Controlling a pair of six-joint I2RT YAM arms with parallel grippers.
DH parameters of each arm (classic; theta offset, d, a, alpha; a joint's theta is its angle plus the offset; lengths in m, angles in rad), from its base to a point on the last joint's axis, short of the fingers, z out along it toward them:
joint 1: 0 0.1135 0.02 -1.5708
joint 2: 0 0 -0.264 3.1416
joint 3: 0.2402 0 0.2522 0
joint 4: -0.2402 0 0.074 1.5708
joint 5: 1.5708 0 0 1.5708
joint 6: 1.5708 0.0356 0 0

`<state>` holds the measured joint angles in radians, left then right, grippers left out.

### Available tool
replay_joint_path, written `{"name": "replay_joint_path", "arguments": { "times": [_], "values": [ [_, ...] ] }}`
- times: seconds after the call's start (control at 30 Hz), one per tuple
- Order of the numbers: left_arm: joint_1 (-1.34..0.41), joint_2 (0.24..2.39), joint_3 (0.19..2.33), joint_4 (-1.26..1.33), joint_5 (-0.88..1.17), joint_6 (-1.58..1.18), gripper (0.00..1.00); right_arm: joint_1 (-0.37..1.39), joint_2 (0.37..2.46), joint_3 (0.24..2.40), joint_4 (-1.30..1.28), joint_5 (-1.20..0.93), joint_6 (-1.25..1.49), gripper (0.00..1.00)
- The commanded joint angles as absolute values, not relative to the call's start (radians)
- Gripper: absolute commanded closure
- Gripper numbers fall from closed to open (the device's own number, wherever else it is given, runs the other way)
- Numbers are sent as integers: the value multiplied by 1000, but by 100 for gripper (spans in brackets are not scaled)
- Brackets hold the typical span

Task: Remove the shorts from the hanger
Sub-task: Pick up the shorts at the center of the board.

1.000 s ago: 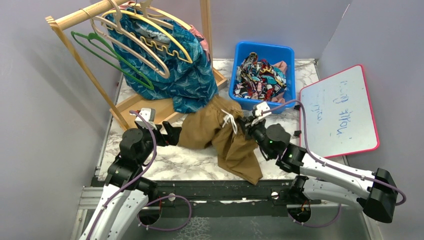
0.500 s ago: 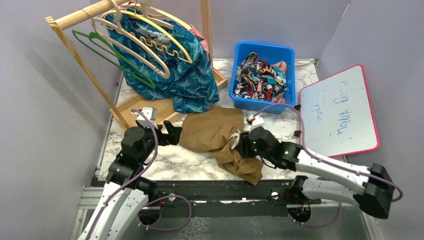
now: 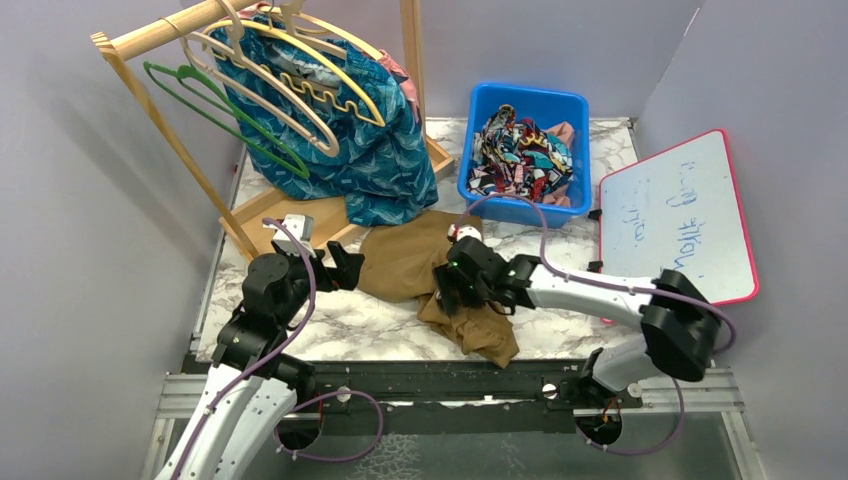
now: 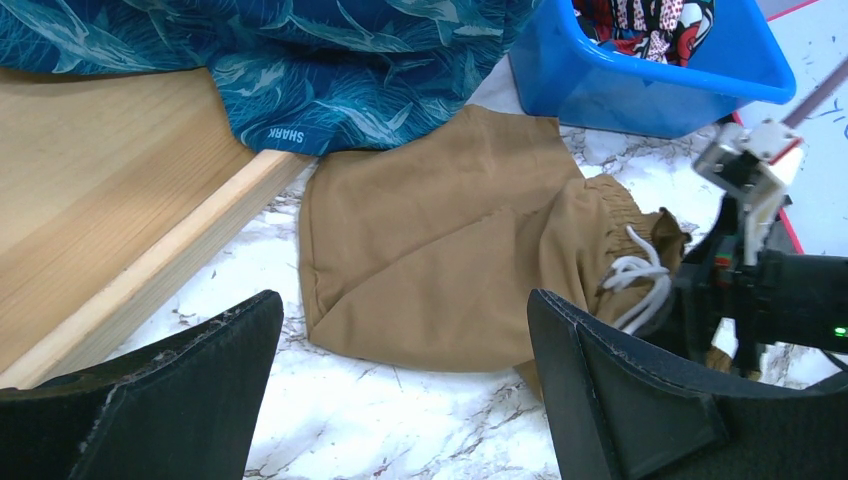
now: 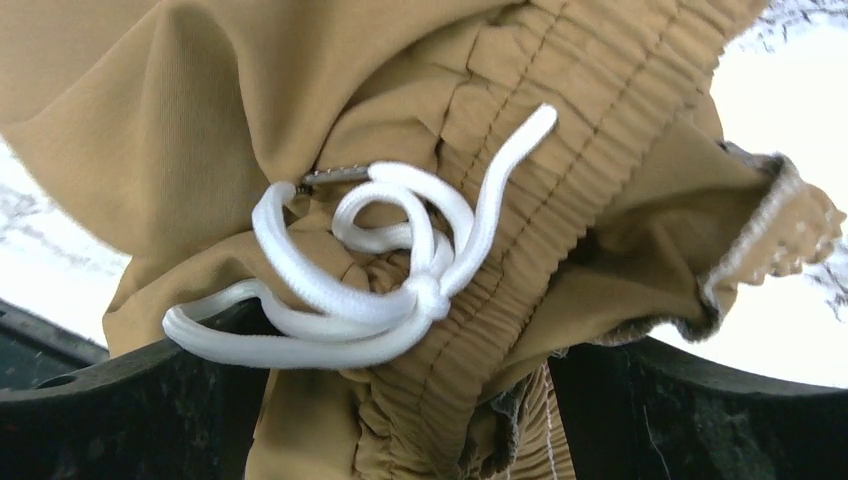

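The olive-brown shorts point(image 3: 400, 262) lie crumpled on the marble table, off the hanger, white drawstring point(image 5: 390, 270) on top. My right gripper point(image 3: 450, 290) is low over their waistband point(image 5: 560, 170). It is open, and the bunched waistband lies loose between its spread fingers point(image 5: 130, 410). My left gripper point(image 3: 345, 268) stands open just left of the shorts point(image 4: 440, 260), nothing between its fingers point(image 4: 160, 400). Teal patterned shorts point(image 3: 340, 150) still hang on the cream hangers point(image 3: 300, 80) at the wooden rack.
A blue bin point(image 3: 525, 150) with multicolour printed shorts stands behind the olive pair. The rack's wooden base point(image 3: 270, 215) borders the left gripper. A bare green hanger point(image 3: 215, 100) hangs at left. A pink-framed whiteboard point(image 3: 680, 220) lies at the right.
The right gripper carried the olive-brown shorts' waistband left and down to the table, then opened. The shorts slumped into a smaller heap. The left arm stayed put.
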<state>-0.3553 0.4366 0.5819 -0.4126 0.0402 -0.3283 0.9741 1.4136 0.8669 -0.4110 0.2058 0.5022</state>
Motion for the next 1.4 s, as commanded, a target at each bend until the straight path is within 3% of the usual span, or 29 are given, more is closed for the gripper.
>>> {"name": "replay_joint_path", "arguments": {
  "times": [0.0, 0.2, 0.3, 0.63, 0.7, 1.13, 1.37],
  "values": [
    [-352, 425, 583, -400, 36, -322, 5, 977, 1564, 936, -401, 232, 438, 0],
    [-352, 419, 583, -400, 34, -322, 5, 976, 1718, 952, -383, 242, 417, 0],
    [-352, 418, 583, -399, 32, -322, 5, 976, 1761, 941, -414, 329, 445, 9],
    [-352, 425, 583, -400, 34, -322, 5, 978, 1636, 846, -336, 365, 444, 79],
    [-352, 425, 583, -399, 32, -322, 5, 979, 1557, 830, -319, 394, 451, 98],
    [-352, 431, 583, -400, 38, -321, 5, 977, 793, 586, -15, 659, 278, 99],
    [-352, 429, 583, -399, 37, -321, 5, 977, 613, 545, 84, 753, 163, 99]
  ]
}}
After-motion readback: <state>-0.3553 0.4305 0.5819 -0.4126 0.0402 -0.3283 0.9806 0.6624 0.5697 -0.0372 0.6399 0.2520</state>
